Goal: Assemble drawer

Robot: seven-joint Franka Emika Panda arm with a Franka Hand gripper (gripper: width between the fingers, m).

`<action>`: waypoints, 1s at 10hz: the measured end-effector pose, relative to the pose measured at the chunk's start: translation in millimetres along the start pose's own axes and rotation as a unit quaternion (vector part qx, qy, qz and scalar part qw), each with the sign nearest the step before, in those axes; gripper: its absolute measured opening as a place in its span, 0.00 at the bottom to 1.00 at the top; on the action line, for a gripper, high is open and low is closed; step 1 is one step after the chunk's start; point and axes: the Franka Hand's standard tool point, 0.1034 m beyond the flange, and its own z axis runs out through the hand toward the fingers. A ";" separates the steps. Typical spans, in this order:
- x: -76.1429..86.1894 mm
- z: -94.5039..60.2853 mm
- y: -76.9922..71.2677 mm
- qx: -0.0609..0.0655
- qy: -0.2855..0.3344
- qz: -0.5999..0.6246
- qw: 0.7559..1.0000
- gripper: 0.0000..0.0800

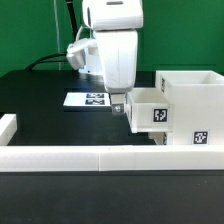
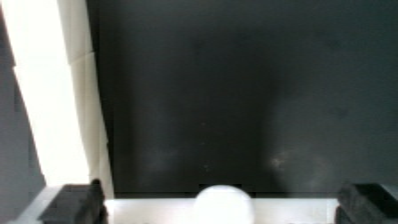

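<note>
The large white drawer shell (image 1: 193,100) stands at the exterior view's right, open at the top, with square tags on its front. A small white tray (image 1: 150,112) with tags sits against the shell's left side, partly inside it. My gripper (image 1: 118,106) hangs at the tray's outer end. In the wrist view my gripper (image 2: 221,206) is open. Its dark fingers (image 2: 71,204) stand wide apart on either side of the tray's front (image 2: 160,212). The round white knob (image 2: 222,200) sits midway between them, touching neither. The second tray shows partly below the first one.
The marker board (image 1: 90,99) lies flat on the black table behind my gripper. A low white border wall (image 1: 100,160) runs along the front, with a piece at the exterior view's left (image 1: 8,127). It also shows in the wrist view (image 2: 54,100).
</note>
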 end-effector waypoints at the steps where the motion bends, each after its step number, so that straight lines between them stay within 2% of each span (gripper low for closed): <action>1: 4.6 5.2 -1.5 0.003 0.003 -0.002 1.000 0.81; 4: 24.3 10.1 -2.2 0.007 0.008 -0.001 1.000 0.81; 10: 61.2 9.0 0.9 0.010 0.009 0.005 1.000 0.81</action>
